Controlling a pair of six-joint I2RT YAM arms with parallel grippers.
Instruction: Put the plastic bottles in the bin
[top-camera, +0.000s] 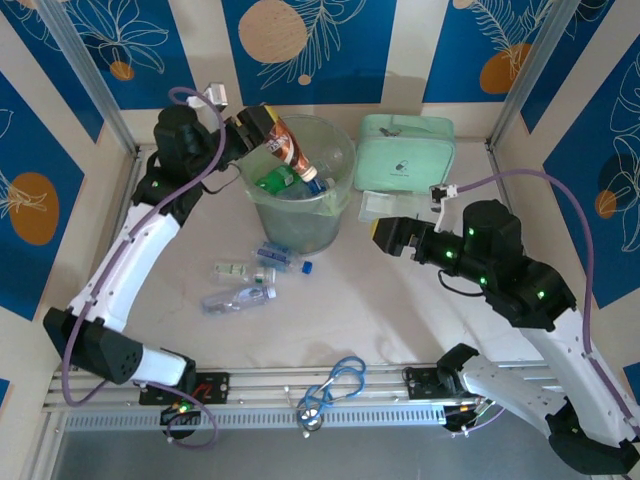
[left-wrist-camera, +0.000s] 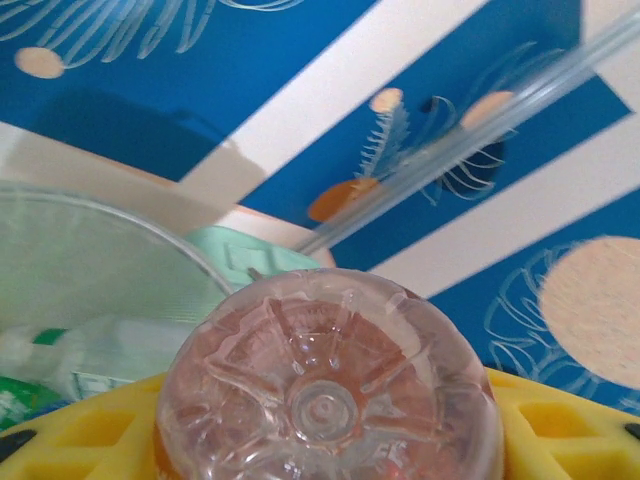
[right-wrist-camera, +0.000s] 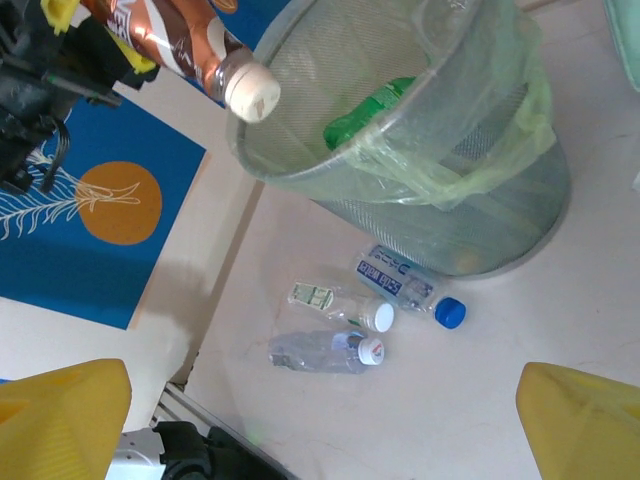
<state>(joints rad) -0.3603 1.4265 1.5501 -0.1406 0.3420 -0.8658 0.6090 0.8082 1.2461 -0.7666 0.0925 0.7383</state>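
Drop step: my left gripper (top-camera: 262, 128) clamps the brown bottle (top-camera: 292, 152), cap-down over the bin (top-camera: 318, 232). Next: open the jaws cleanly. Right gripper (top-camera: 388, 236) is wide and empty; three loose bottles (top-camera: 250, 283) lie just beside the bin.

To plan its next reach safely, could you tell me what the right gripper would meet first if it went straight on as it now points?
Most likely the bin, at its side wall: the open right gripper points across at it, with bare table between. Height is hard to judge.
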